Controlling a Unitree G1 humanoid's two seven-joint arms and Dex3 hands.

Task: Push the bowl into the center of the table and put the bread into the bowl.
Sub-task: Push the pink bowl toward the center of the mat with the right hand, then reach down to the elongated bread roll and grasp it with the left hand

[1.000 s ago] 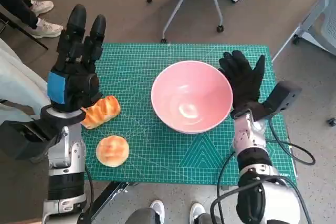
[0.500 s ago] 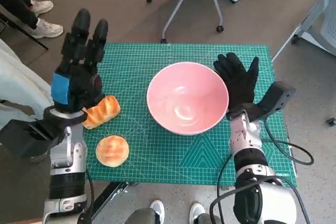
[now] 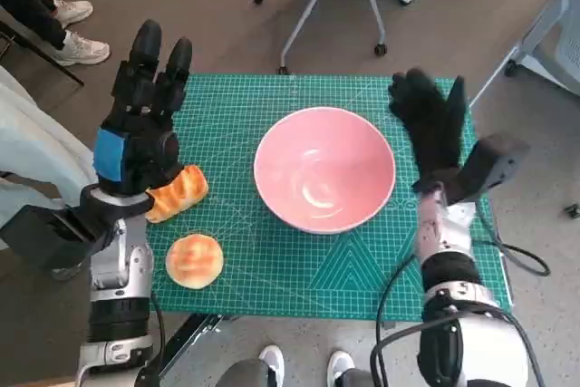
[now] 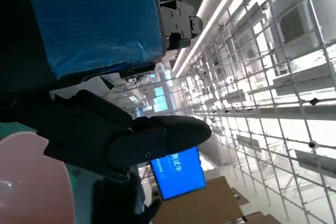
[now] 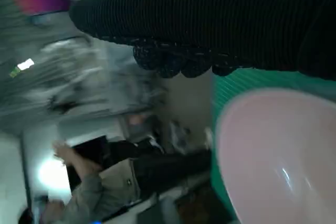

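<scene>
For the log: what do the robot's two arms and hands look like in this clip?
The left hand is black and blocky, with blue tape across its back. The right hand wears a black knitted glove. Both forearms are pale grey-white with dark joint bands. A dark boxy module sits at each wrist, and black cables loop beside the right forearm.

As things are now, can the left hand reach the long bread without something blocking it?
Probably yes. The left hand is raised with its fingers spread and holds nothing, and the long bread lies right beside it on the green mat. The round bun and the pink bowl lie off to the side, not between.
</scene>
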